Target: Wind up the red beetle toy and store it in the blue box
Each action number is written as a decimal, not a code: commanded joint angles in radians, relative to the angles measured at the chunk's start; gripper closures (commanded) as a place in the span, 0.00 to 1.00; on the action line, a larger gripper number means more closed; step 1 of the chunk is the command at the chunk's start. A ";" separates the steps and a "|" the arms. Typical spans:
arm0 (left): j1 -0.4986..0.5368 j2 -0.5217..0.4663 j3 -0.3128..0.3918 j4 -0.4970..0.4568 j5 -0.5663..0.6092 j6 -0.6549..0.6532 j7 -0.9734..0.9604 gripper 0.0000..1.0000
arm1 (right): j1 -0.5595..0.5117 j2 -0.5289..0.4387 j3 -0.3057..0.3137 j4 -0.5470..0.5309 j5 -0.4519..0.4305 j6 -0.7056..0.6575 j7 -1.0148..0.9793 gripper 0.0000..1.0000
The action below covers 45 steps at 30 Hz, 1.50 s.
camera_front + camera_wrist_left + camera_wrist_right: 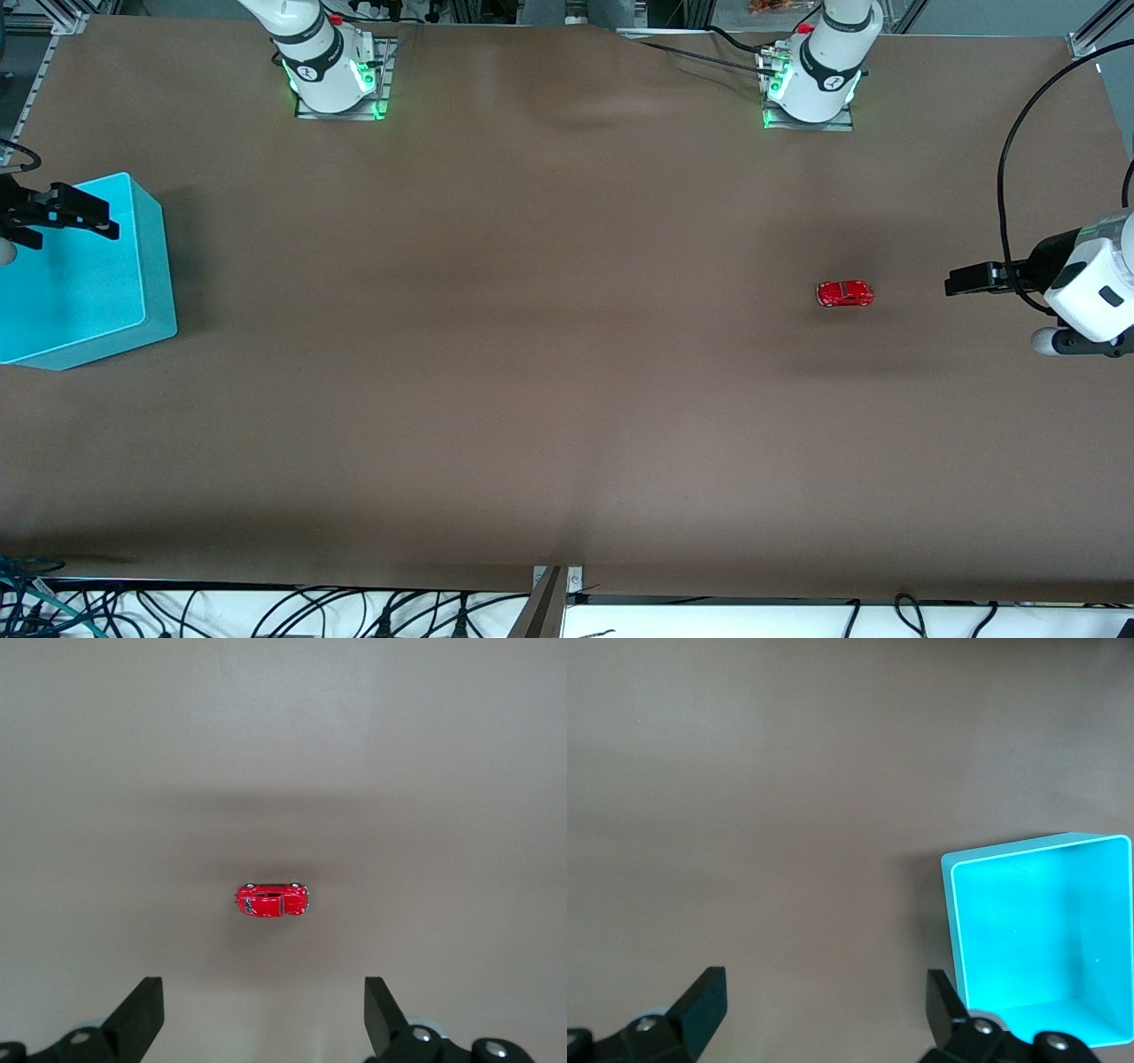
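Observation:
The red beetle toy (845, 293) stands alone on the brown table toward the left arm's end, and shows again in the left wrist view (272, 900). My left gripper (950, 283) hovers beside it, toward the table's end, open and empty (264, 1014); there is a clear gap between the toy and its fingers (142, 1014). The blue box (152, 257), a turquoise bin with nothing in it, stands at the right arm's end. My right gripper (93, 221) hangs over that box's rim, open and empty (824, 1005). In the right wrist view the blue box (953, 921) lies beside one of its fingers (943, 997).
Both arm bases (332, 71) (811, 84) stand along the table's edge farthest from the front camera. A black cable (1010, 168) loops above the left arm's end. Bundles of cables (266, 611) run below the table's edge nearest the camera.

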 commanded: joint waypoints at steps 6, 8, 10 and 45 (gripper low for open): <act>0.005 0.000 0.005 -0.001 -0.017 -0.013 0.026 0.00 | 0.002 0.002 0.002 0.027 0.006 -0.028 0.044 0.00; 0.006 0.000 0.005 -0.001 -0.017 -0.013 0.026 0.00 | 0.002 0.006 0.002 0.032 0.006 -0.021 0.046 0.00; 0.006 0.000 0.004 -0.001 -0.018 -0.013 0.026 0.00 | 0.002 0.008 0.002 0.032 0.007 -0.020 0.046 0.00; 0.069 0.024 0.023 -0.067 -0.015 -0.030 -0.091 0.00 | -0.026 0.022 -0.019 0.035 -0.005 0.055 0.036 0.00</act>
